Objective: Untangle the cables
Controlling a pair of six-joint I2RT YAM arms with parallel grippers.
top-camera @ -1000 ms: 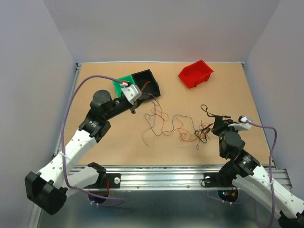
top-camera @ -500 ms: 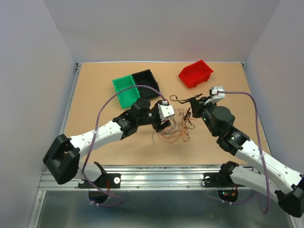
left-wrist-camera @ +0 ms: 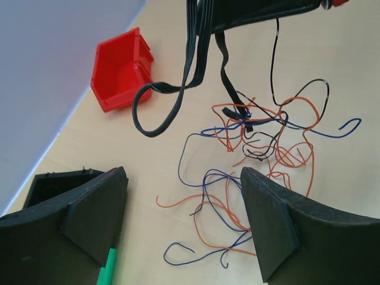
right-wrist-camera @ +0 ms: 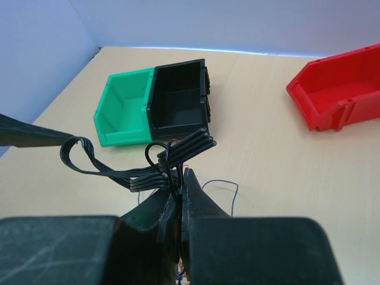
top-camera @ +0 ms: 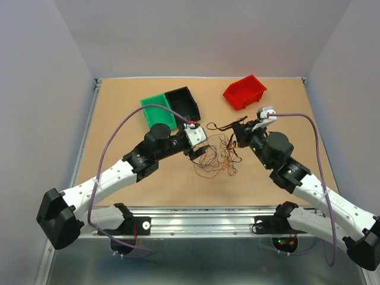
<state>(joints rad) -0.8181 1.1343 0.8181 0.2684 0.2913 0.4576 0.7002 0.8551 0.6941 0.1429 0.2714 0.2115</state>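
The cables [top-camera: 218, 159] lie in a loose tangle of thin orange, blue and black wires [left-wrist-camera: 261, 139] on the table's middle. My right gripper [top-camera: 240, 134] is shut on a flat bundle of black cables [right-wrist-camera: 178, 151], held above the tangle; the bundle loops out to the left [top-camera: 217, 126] and a thin black wire hangs from it into the pile [left-wrist-camera: 275, 65]. My left gripper [top-camera: 199, 152] hovers over the tangle's left side, its jaws wide open [left-wrist-camera: 184, 228]. Orange and blue strands lie on the table between its fingers [left-wrist-camera: 89, 214], untouched.
A green bin [top-camera: 158, 113] and a black bin [top-camera: 184, 103] stand side by side at the back left. A red bin [top-camera: 244, 91] sits at the back right. Thick lavender cords [top-camera: 127, 122] arch over both arms.
My left gripper came from the black bin to the tangle and opened wide. My right gripper carried the black bundle up from the right side toward the middle.
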